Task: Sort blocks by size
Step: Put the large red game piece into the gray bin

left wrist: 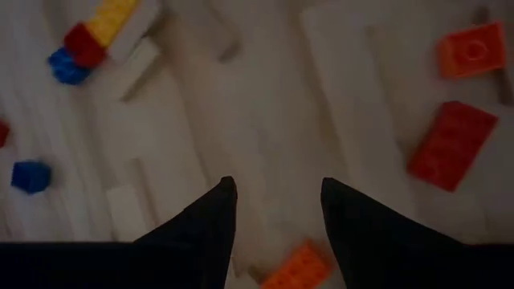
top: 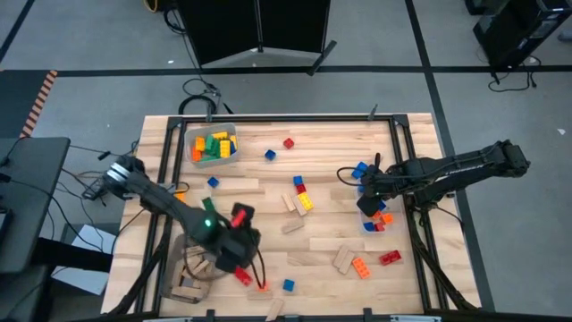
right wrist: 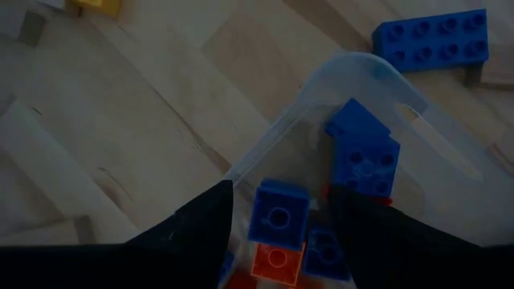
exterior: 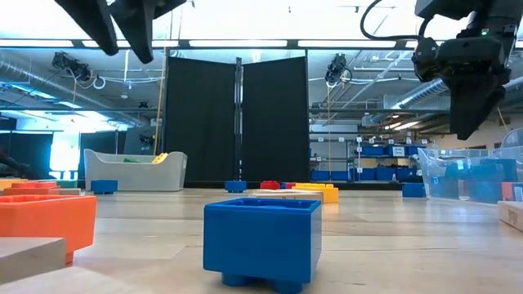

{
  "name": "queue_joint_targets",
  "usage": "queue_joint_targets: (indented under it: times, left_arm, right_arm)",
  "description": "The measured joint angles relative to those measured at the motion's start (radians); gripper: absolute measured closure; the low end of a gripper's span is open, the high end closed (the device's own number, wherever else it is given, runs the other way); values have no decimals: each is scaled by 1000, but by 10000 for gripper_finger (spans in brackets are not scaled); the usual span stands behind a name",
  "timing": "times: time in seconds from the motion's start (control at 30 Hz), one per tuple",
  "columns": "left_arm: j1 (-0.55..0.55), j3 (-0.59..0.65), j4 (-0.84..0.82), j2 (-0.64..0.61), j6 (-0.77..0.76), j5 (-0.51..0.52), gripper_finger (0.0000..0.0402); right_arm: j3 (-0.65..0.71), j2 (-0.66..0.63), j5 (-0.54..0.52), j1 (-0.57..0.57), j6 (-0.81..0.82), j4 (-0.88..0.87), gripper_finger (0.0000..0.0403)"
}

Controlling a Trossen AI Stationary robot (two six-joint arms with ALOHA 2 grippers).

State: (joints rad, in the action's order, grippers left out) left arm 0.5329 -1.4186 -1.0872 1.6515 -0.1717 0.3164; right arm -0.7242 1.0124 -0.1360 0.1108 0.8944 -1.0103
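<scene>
Blue cube brick [exterior: 261, 242] sits closest in the low view, alone on the wood, w/ an orange brick [exterior: 42, 220] off to one side near the table edge.

Left gripper [top: 239, 243] hangs over the near-left part of the table [top: 322, 152]; fingers [left wrist: 210, 229] apart, nothing between them, boards and an orange brick below. Around it in the wrist view: a red brick [left wrist: 451, 144], a small orange square brick [left wrist: 472, 50], another orange piece [left wrist: 299, 269] right by the finger tips, plus a blue/red/yellow cluster [left wrist: 92, 36] farther off.

Right gripper [top: 369, 204] is over the clear bin [right wrist: 377, 80] at the table's right side. Fingers parted, not clamping anything; small blue brick [right wrist: 277, 213] lies in the bin between them, w/ more blue & red-orange ones beside it. Long blue brick [right wrist: 434, 38] lies outside the bin on the wood.

Grey bin [top: 213, 143] at the far left holds yellow, green & orange bricks. Rest of the bricks and tan wood pieces [top: 343, 258] are scattered across the middle & near side.
</scene>
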Motion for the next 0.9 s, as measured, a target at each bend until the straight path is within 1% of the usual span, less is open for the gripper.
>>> queue_joint_targets:
  times: [0.03,0.13,0.2,0.27,0.43,0.57,0.7,0.9]
  left_arm:
    - [10,-17,-5,28,2,-8,213]
    - [44,-55,4,107,15,-94,213]
    - [73,-63,31,152,15,-155,213]
    - [104,-63,72,187,8,-187,213]
    - [163,-63,193,252,6,-198,213]
    - [182,-63,207,292,6,-204,213]
    - [182,-63,205,328,33,-264,214]
    - [178,-63,207,366,68,-257,214]
  right_arm:
    - [0,0,0,0,-2,0,182]
    - [0,0,0,0,-8,0,182]
    - [0,0,0,0,-9,0,183]
    - [0,0,0,1,-13,0,183]
    - [0,0,0,1,-24,0,182]
    - [0,0,0,1,-34,-1,183]
    - [0,0,0,1,-40,-1,182]
    - [0,0,0,1,-41,-1,183]
